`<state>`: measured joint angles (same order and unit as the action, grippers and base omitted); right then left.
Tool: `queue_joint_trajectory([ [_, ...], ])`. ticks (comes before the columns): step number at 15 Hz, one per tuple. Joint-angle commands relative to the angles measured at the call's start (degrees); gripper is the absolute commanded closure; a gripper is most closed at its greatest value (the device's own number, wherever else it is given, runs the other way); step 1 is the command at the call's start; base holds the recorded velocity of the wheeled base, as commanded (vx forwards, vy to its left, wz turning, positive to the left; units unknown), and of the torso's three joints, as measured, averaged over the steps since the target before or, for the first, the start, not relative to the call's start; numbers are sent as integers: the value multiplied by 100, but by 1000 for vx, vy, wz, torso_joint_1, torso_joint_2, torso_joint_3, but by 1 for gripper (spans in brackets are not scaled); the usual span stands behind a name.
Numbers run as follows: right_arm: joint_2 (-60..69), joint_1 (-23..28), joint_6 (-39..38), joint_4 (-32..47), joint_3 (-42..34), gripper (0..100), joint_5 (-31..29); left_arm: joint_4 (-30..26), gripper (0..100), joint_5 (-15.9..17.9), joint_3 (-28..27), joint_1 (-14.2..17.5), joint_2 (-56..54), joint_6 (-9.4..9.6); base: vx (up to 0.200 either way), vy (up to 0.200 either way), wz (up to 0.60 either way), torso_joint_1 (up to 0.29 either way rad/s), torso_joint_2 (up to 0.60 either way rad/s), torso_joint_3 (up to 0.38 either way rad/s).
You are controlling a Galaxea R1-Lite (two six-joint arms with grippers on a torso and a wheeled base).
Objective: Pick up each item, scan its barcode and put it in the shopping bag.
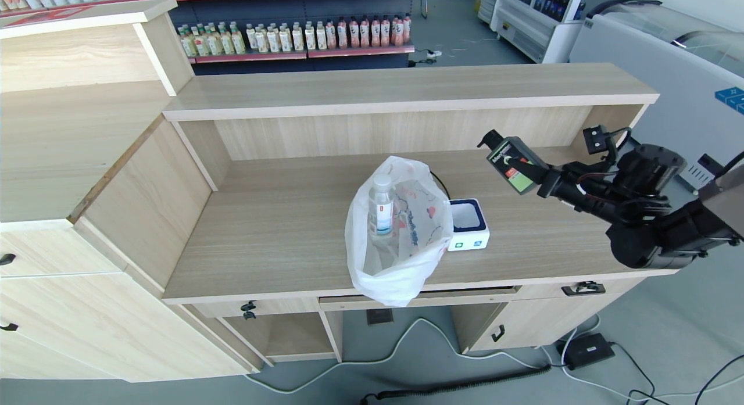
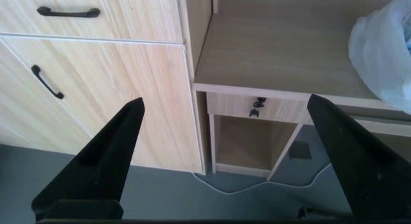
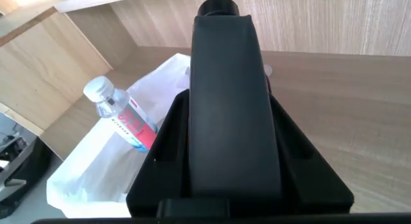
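Over the worktop point(image 1: 279, 230), in the head view, the right tool point(image 1: 532, 175) was clamped on a dark bottle point(image 1: 510, 164). The bottle was held in the air to the right of the scanner point(image 1: 468, 225) and well apart from it. Its long axis continued the line of the tool, slanting toward the robot's left and the rear wall, with the black cap point(image 1: 488, 139) leading. A labelled face was turned up toward the camera. The scanner stood just beside the shopping bag point(image 1: 401, 242) with its window facing upward. A water bottle point(image 1: 382, 207) stood upright inside the bag.

The step in hand was judged to be presenting the barcode. To do it well, the dark bottle should be carried left and lowered over the window, then rolled about its long axis until the code faces the glass. Which face bears the code could not be told. The grip should hold firm until the bottle is over the bag mouth.

The left wrist view showed the left tool point(image 2: 226, 108) with fingers wide apart and holding nothing, high before the cabinet drawers point(image 2: 96, 31). An edge of the shopping bag point(image 2: 385, 51) lay beyond.

The right wrist view showed the dark bottle point(image 3: 225, 89) gripped on both flanks by the right tool point(image 3: 228, 147). The cap point(image 3: 218, 6) pointed away from the wrist toward the rear wall. The water bottle point(image 3: 119, 112) and the shopping bag point(image 3: 96, 172) lay below, to one side.
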<state>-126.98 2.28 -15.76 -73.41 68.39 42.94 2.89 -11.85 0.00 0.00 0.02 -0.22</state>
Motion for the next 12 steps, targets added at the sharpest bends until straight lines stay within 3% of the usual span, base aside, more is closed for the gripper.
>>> queue_joint_trajectory([
  [1, -468, -70, -243, -288, 113, 100, 119, 1, 0, -2, 0, 0, -2, -4, 0, 0, 0, 0, 0, 0],
  [3, -626, -131, -603, -648, 157, 100, 171, 1, 0, -2, 0, 0, -2, -4, 0, 0, 0, 0, 0, 0],
  [8, -952, -140, -603, -1360, -484, 100, 180, 1, 0, -2, 0, 0, -2, -4, 0, 0, 0, 0, 0, 0],
  [12, -1136, -149, -568, -1659, -511, 100, 180, 1, 0, -2, 0, 0, -2, -4, 0, 0, 0, 0, 0, 0],
])
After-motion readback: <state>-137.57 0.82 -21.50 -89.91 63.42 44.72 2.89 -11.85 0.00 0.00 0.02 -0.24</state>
